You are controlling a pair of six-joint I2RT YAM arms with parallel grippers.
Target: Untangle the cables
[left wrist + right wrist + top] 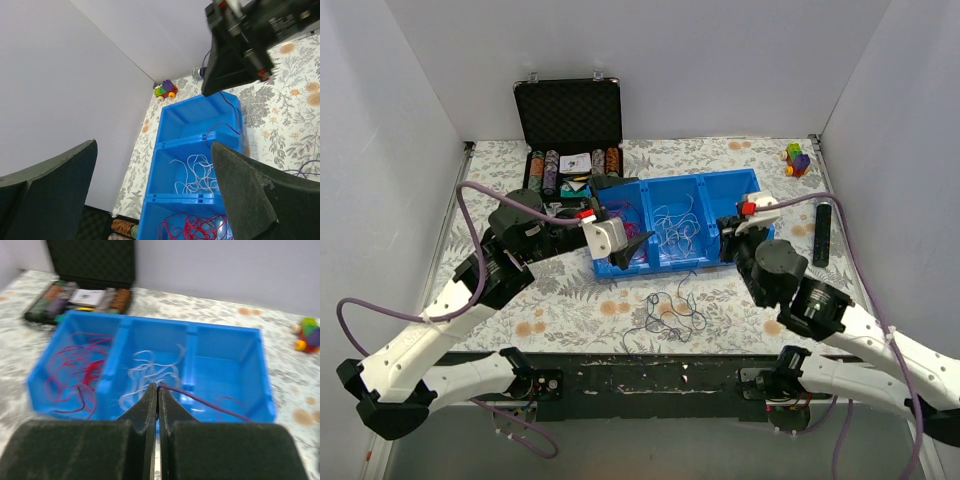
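Note:
A blue three-compartment tray (750,180) holds red cables (638,252) in its left compartment and white cables (675,228) in the middle one. A dark tangle of cables (670,315) lies on the table in front of the tray. My left gripper (632,250) hangs open over the tray's left end, nothing between its fingers (250,195); below it show the red cables (195,227) and white cables (197,175). My right gripper (158,387) is shut on a thin purple cable (210,404) that trails into the right compartment; in the top view it (727,238) sits at the tray's right end.
An open black case (568,110) with poker chips stands behind the tray at the left. A small toy of coloured blocks (797,158) sits in the back right corner, and a black bar (822,232) lies right of the tray. White walls enclose the flowered table.

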